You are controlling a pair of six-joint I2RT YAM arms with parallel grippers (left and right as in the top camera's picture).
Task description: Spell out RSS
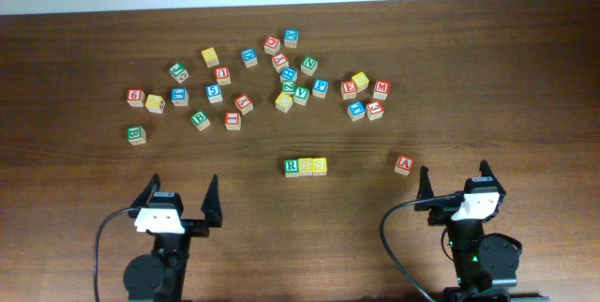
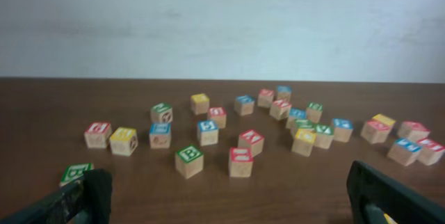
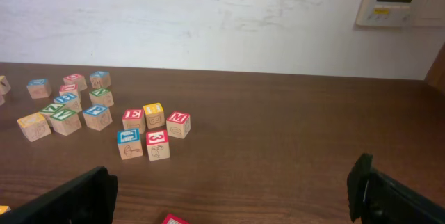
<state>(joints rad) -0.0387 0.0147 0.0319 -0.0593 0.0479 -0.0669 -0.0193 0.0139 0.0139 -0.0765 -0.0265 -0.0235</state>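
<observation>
The bench (image 1: 75, 58) is carrying everything, and I am hanging back at its near edge with both arms. The loose scatter of letter blocks (image 1: 281, 77) is lying across the far half, well apart from me. Nearer, at the middle, the row of three blocks (image 1: 306, 166) is sitting edge to edge: a green R (image 1: 292, 166), then two yellow ones, which I am reading as S and S, though the letters are showing small from overhead. I am judging the word as spelled and the placing step as done. What I am expecting next is only a check that the row is reading straight, while keeping clear of it. A red A block (image 1: 403, 163) is lying alone to the right of the row, near my right fingers (image 1: 422, 188). It is blocking nothing, I think, unless I am reaching across that spot. My left fingers (image 1: 212, 197) are spreading wide and holding nothing; my right fingers are spreading likewise, empty.
</observation>
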